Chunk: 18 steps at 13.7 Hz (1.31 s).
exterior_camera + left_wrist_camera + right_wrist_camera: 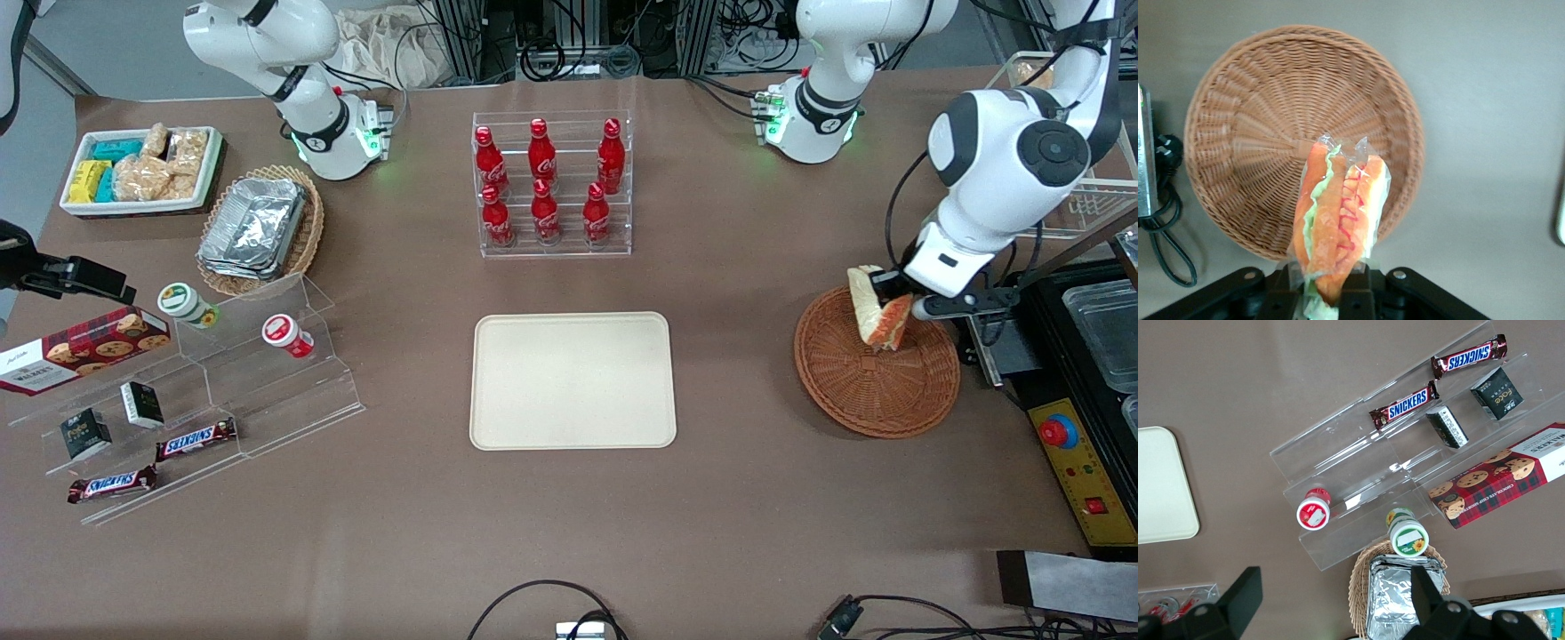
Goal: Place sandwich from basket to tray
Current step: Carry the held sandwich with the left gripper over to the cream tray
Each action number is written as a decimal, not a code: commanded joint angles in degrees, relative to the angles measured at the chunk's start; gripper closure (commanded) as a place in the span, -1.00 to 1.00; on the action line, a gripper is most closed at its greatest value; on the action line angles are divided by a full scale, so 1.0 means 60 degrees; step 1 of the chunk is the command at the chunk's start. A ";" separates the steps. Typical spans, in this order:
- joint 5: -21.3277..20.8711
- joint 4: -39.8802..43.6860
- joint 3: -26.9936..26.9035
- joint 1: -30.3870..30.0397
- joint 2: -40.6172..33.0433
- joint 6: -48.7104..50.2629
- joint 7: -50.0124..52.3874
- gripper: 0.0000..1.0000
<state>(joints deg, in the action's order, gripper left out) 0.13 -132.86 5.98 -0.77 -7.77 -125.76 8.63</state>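
Pincer (896, 307) above the basket (876, 391), clamped on the sandwich (880, 317) at one end of the wedge. In the wrist view the sandwich (1338, 220) hangs clear of the wicker, filling edge facing the camera, the basket (1258, 120) empty beneath it. The wrap looks slack and glossy, so the hold is probably on film as much as on bread.

Step in hand, as I judge it: carry to the tray (573, 380). Keep the wedge raised enough to pass the basket rim, travel level and unhurried toward the parked arm's end so it does not swing or slip, then lower close over the middle of the tray before letting go.

Table (711, 516): brown, matte, flat. The tray lies bare, well apart from the basket, with no obstacle between them. Rack of red bottles (551, 182) stands farther from the front camera than the tray. Stepped clear shelf (267, 391) with snack bars and small tubs lies toward the parked arm's end.
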 commanded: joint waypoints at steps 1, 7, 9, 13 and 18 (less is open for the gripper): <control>-0.0125 0.0725 0.0655 -0.0018 -0.0112 0.1050 -0.0135 0.79; -0.0110 0.1590 0.2222 -0.0018 0.0209 0.1669 0.0886 0.79; -0.0125 0.1679 0.2736 -0.0018 0.0473 0.1581 0.1387 0.78; -0.0125 0.2146 0.3352 -0.0018 0.1000 0.1537 0.1914 0.78; -0.0811 0.3098 0.4274 -0.0003 0.2127 0.1522 0.3450 0.78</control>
<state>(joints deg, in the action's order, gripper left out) -1.96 -118.20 29.25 -0.54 1.12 -117.31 24.78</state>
